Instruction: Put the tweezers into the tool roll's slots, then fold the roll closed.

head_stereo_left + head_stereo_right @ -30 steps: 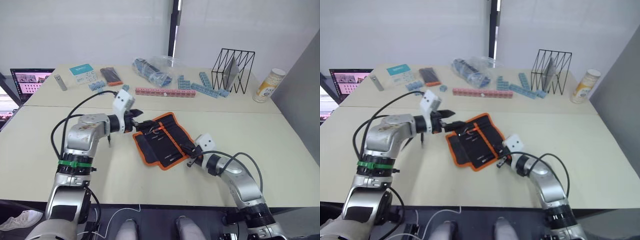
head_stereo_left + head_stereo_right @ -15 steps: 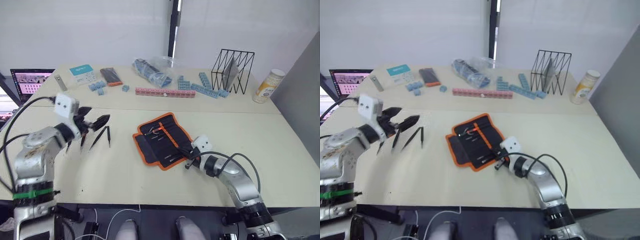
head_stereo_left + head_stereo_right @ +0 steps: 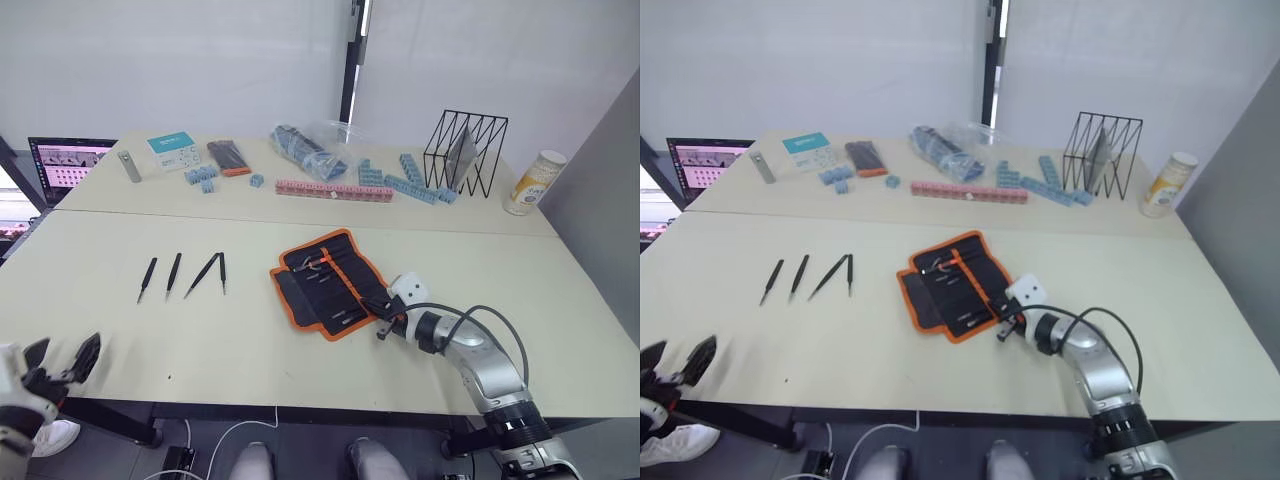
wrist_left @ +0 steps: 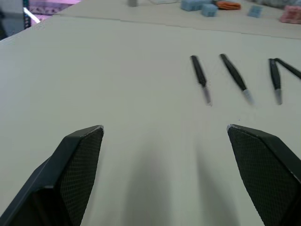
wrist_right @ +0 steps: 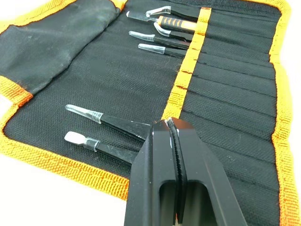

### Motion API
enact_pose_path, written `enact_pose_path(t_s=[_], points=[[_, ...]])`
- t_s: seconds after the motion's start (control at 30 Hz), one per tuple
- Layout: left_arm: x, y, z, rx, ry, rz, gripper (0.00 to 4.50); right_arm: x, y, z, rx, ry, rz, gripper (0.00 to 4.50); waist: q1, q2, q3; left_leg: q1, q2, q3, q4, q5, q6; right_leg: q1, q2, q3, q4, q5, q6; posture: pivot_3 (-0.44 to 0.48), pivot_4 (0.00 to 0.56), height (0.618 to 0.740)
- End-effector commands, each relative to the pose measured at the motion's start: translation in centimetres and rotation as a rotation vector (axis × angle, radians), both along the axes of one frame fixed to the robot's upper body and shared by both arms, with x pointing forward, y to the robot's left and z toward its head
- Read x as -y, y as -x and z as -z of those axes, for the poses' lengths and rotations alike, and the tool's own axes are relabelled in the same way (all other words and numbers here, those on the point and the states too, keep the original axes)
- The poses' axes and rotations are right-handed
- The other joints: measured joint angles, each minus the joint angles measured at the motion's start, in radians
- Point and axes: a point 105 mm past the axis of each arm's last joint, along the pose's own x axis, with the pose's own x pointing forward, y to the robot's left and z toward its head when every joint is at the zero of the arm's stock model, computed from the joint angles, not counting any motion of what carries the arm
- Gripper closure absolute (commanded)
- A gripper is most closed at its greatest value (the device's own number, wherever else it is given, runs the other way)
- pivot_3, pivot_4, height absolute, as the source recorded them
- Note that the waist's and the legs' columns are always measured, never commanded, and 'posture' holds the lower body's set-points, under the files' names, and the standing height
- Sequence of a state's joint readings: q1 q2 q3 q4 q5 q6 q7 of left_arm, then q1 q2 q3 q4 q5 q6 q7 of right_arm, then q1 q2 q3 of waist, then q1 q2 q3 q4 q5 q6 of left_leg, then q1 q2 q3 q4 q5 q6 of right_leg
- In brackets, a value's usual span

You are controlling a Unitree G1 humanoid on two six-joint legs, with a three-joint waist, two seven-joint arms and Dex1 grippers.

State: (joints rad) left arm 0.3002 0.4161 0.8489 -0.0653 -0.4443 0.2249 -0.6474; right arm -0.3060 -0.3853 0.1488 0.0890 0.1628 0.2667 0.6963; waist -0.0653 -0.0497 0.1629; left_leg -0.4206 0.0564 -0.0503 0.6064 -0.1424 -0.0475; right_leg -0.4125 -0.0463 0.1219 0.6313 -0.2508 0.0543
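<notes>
Head cam, L eye: tool roll (image 3: pixel 328 282) lies unfolded, flat on the near table (image 3: pixel 250 340), roughly centre. Several tools are seated in its slots (image 3: pixel 335 290). Four tweezers (image 3: pixel 184 274) lie loose on the tabletop well to the L of the roll, side by side, points toward me; the two rightmost nearly meet at their far ends. R gripper (image 3: pixel 385 325) sits at the roll's near-right corner, touching the orange edging. L gripper (image 3: pixel 62 366) hangs low at the near-left table edge, well apart from the tweezers, fingers spread.

Head cam, R eye: same layout. Far table holds a wire rack (image 3: pixel 1102 152), a bottle (image 3: pixel 1166 183), a pink block strip (image 3: pixel 968 192), blue blocks (image 3: pixel 1045 178), a clear bag (image 3: pixel 952 142), a teal card (image 3: pixel 804 146), a grey bar (image 3: pixel 762 168) and a ribbed pack (image 3: pixel 864 157) w/ orange end. Laptop (image 3: pixel 706 162) at far L.

L wrist: I see both fingers (image 4: pixel 70 169) wide apart, nothing between them – released. Tweezers ahead on bare table, three points visible, none touched.

R wrist: jaws pressed together, clenched. Tips rest on the roll's orange centre strap (image 5: pixel 186 75), right where a clear-tipped tweezer (image 5: pixel 110 121) enters its slot. I cannot tell if they pinch that tweezer or just the fabric. A second clear-tipped tool (image 5: pixel 94 145) sits beside it; more tools further along incl. one w/ orange grip (image 5: pixel 176 23).
</notes>
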Motion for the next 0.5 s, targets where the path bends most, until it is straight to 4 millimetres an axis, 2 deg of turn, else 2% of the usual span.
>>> enact_pose_path(t_s=[0.03, 0.17, 0.27, 0.5], points=[[-0.4, 1.3, -0.9, 0.062, -0.015, -0.041, 0.03, -0.2, 0.9, 1.9, -0.079, 0.030, -0.023, 4.50, -0.002, 0.002, -0.001, -0.001, 0.002, 0.002, 0.000, 0.000, 0.000, 0.000, 0.000, 0.000, -0.003, 0.000, 0.000, 0.000, 0.150, 0.740], [-0.4, 2.1, 0.0, 0.028, -0.017, -0.038, 0.03, -0.4, 1.0, 1.9, -0.080, 0.030, -0.038, 4.50, -0.005, -0.002, -0.004, -0.001, 0.011, 0.015, 0.001, -0.001, -0.001, -0.001, -0.001, 0.000, -0.007, 0.000, -0.001, 0.000, 0.150, 0.740], [-0.5, 2.1, -0.1, 0.041, -0.002, -0.046, 0.03, -0.5, 0.9, 1.8, -0.078, 0.030, -0.041, 4.50, -0.005, -0.004, -0.005, -0.002, 0.011, 0.022, -0.001, -0.001, -0.001, -0.006, -0.006, -0.002, -0.006, 0.001, -0.001, 0.000, 0.150, 0.740], [0.3, -0.2, -0.7, 0.053, 0.034, -0.007, 0.03, -0.6, 1.2, 1.8, -0.076, 0.030, -0.044, 4.50, -0.005, -0.005, -0.006, -0.002, 0.011, 0.028, -0.001, -0.001, -0.002, -0.009, -0.011, -0.005, -0.005, 0.001, -0.001, 0.000, 0.150, 0.740]])
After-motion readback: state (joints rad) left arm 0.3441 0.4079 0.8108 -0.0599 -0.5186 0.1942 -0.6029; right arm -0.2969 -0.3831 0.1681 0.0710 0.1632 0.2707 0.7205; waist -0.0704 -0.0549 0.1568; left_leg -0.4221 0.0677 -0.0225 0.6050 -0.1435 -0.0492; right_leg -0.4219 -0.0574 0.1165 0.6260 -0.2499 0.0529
